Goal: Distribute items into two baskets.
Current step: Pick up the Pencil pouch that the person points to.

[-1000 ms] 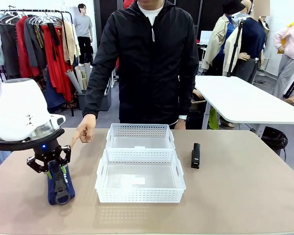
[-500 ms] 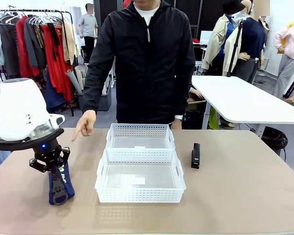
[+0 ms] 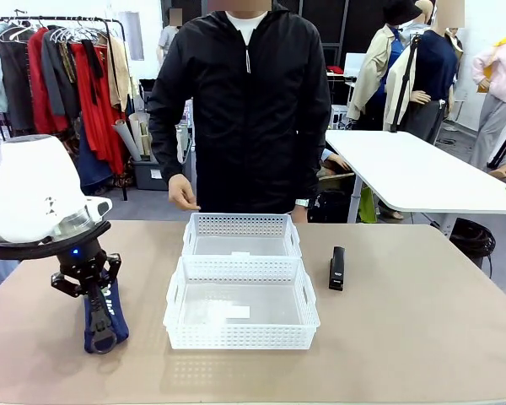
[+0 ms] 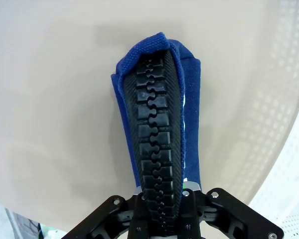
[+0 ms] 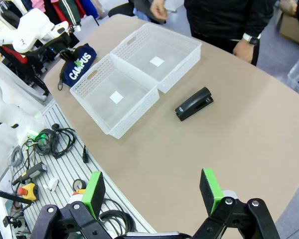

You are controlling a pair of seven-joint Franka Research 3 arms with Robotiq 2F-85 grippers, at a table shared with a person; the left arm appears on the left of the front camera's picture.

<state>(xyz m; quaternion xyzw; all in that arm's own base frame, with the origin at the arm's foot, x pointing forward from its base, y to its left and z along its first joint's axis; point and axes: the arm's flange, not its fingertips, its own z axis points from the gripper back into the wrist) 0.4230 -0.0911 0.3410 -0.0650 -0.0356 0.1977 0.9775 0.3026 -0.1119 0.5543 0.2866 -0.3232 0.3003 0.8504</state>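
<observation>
Two baskets [image 3: 240, 336], one stapler [image 3: 337, 268], one pouch [image 5: 77, 67] clamped in left gripper [image 3: 99, 333], right gripper [image 5: 152, 191] spread wide

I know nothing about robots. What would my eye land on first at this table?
Probably the left gripper, shut on a navy-blue pouch at the table's left side. In the middle are two white lattice trays, the near basket and the far basket, one behind the other. A black stapler lies to their right, and a person in a black jacket stands across the table.
</observation>
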